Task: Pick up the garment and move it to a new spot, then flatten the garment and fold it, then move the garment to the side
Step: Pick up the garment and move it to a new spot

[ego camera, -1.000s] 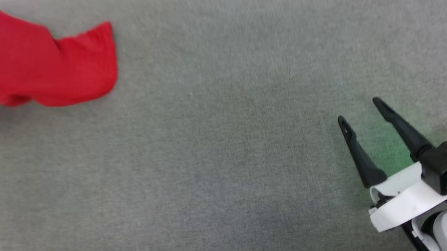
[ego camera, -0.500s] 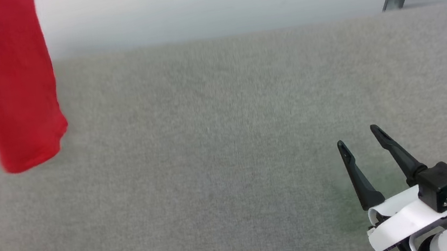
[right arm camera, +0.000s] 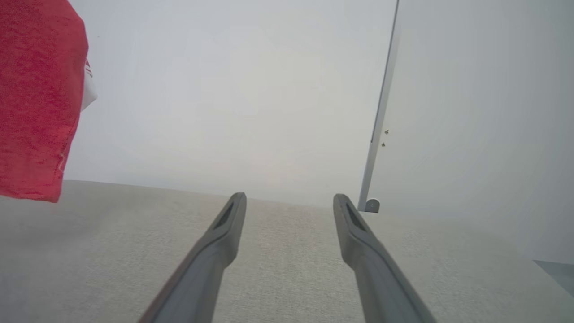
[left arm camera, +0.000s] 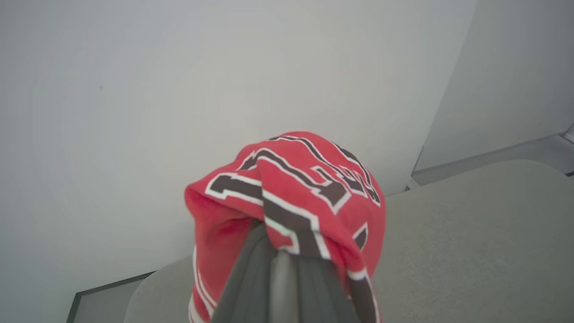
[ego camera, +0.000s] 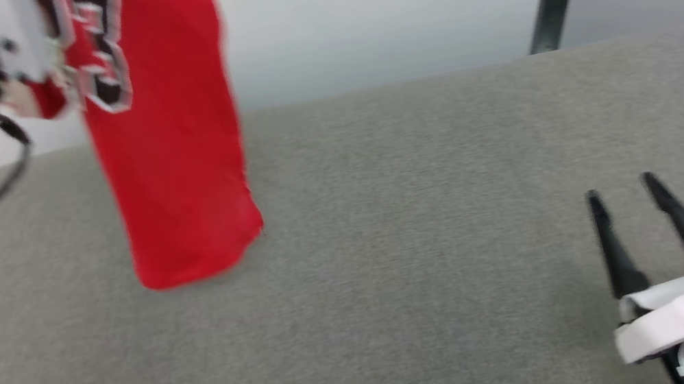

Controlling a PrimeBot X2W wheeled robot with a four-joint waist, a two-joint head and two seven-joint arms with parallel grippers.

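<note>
Colleague: Start at the fingers. What has the left one got?

Me: My left gripper (left arm camera: 273, 251) is pinched narrow on a bunch of the shirt (ego camera: 180, 177), right through the black-and-white number. The red cloth wraps over both fingertips, so I can't see how deep the bite is.

Colleague: And the rest of it?

Me: It hangs from that one pinch as a long red drape over the far left part of the table (ego camera: 401, 293), hem lowest. The head view is blurred there, so I can't tell whether the hem clears the grey cloth top or brushes it.

Colleague: The right one?

Me: My right gripper (ego camera: 619, 186) stands wide with nothing between its fingers. It is held well above the near right part of the table, well apart from the shirt.

Colleague: So what worries you?

Me: Three things. A shallow pinch on bunched jersey could slip if I swing the arm sharply, and the shirt would drop in a heap. If I carry it too low, the hem could catch on the fabric top and roll under itself, which makes flattening harder. And because I hold the chest rather than a shoulder or hem, it will likely land creased wherever I set it. The right side would need to take a corner before I spread it.
</note>
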